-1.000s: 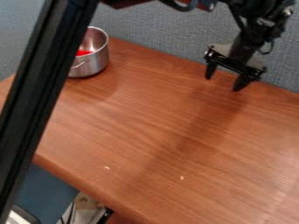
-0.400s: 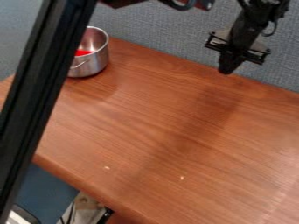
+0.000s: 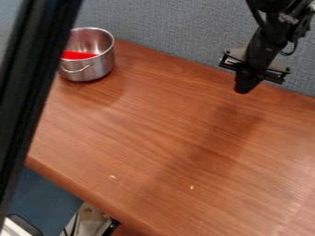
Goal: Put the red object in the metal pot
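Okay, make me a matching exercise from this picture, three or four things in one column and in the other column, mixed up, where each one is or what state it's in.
Column one:
1. red object
2. metal pot
3. gripper
4. table

Column two:
a. brown wood, bare in the middle
b. lying inside the pot
c. jaws shut, holding nothing, above the table's far right
d. standing at the table's far left corner

Pairs: 1-b, 2-d, 3-c, 4-a

red obj (image 3: pixel 77 56) in pot (image 3: pixel 87 55), gripper (image 3: pixel 246 88) closed
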### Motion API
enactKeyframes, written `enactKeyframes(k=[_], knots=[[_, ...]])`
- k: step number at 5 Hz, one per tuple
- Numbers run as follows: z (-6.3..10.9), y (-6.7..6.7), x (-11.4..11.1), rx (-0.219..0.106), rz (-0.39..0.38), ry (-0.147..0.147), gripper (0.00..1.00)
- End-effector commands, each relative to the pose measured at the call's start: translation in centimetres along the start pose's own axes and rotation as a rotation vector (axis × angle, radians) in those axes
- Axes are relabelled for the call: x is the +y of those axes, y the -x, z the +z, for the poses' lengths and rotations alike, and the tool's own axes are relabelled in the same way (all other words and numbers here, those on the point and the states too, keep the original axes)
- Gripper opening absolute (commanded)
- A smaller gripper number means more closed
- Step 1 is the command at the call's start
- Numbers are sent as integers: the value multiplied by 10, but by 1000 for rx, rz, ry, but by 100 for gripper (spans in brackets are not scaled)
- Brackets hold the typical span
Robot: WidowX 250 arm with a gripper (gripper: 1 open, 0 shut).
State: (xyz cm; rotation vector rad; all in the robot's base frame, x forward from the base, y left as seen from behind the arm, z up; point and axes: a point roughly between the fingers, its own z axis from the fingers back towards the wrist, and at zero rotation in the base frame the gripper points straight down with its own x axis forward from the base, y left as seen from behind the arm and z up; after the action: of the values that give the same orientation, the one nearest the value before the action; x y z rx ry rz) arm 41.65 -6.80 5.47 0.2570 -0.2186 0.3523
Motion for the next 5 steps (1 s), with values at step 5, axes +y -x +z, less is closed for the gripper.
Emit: enactKeyframes(k=[5], knots=[[56, 13, -34, 18, -45, 57, 0]])
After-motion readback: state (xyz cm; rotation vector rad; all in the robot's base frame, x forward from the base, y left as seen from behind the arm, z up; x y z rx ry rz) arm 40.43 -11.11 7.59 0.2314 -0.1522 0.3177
